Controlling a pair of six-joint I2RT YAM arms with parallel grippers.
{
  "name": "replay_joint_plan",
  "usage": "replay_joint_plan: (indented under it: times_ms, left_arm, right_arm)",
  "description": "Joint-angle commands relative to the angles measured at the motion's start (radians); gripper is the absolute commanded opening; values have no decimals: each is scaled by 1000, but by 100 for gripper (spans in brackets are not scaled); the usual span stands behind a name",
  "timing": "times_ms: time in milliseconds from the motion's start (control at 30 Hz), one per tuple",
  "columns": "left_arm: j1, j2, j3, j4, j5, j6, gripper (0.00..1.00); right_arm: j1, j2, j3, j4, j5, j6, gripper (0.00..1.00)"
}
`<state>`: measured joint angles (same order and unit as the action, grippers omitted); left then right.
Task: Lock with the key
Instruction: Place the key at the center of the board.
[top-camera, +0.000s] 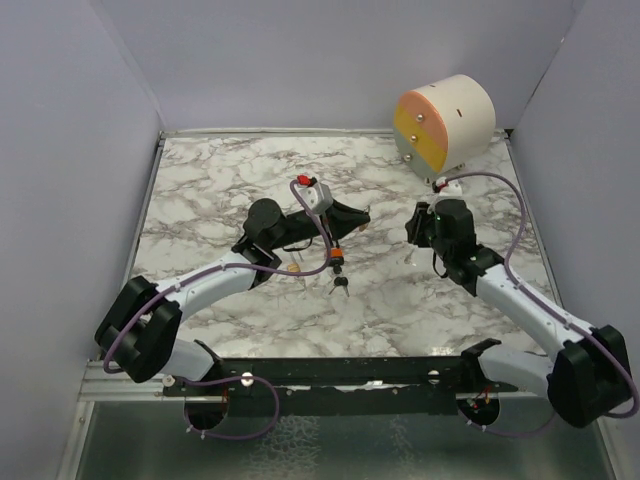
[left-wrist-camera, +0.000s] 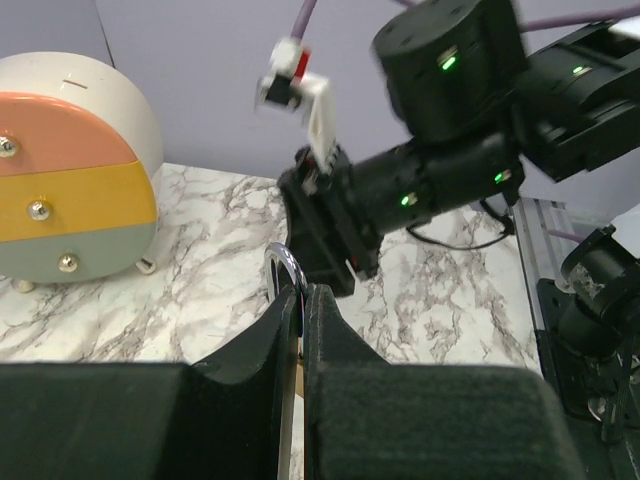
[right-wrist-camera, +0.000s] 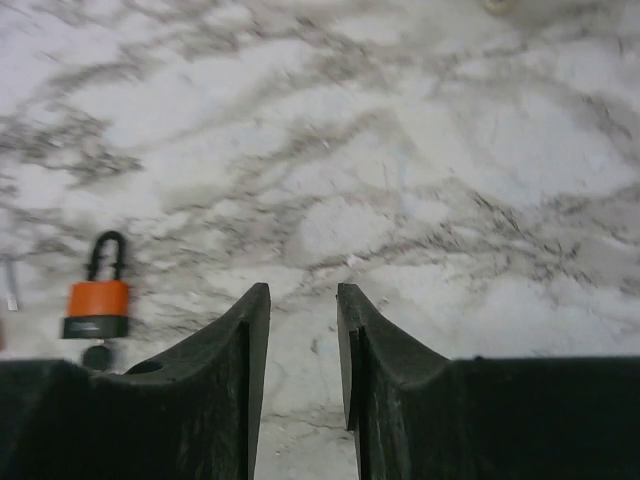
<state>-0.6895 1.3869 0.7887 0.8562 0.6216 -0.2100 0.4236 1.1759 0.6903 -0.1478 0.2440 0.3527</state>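
Observation:
An orange padlock (top-camera: 337, 258) with a black shackle lies on the marble table beside my left arm, with dark keys (top-camera: 340, 285) just below it. The right wrist view has the padlock (right-wrist-camera: 97, 300) at the far left. My left gripper (left-wrist-camera: 302, 290) is shut, and the silver shackle of a small brass padlock pokes out from between its tips. From above, the left gripper (top-camera: 362, 213) points right at mid-table. My right gripper (right-wrist-camera: 302, 290) is open over bare marble with nothing between its fingers. It faces the left gripper from the right (top-camera: 412, 228).
A round cream drawer unit (top-camera: 445, 122) with pink, yellow and pale green drawer fronts stands at the back right. Grey walls close in the table on three sides. A small tan piece (top-camera: 293, 267) lies by the left arm.

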Motion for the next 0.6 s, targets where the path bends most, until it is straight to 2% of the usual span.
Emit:
replay_joint_plan:
  times_ms: [0,167,300,367,567]
  left_arm:
    - [-4,14,-10,81,-14,-6,0]
    - [-1,19,-9,109,-12,-23,0]
    - [-1,26,2,119,-5,-35,0]
    - [0,29,6,124,8,-38,0]
    - [4,14,-11,139,11,-41,0]
  right_arm:
    - [3,-155,-37,228,-209,-81,33]
    - [3,-282,-125,403,-468,-141,34]
    - [3,-322,-187,505,-627,-160,44]
    - [3,-337,-208,545,-669,-160,49]
    - [3,-370,-220,598,-766,-167,50]
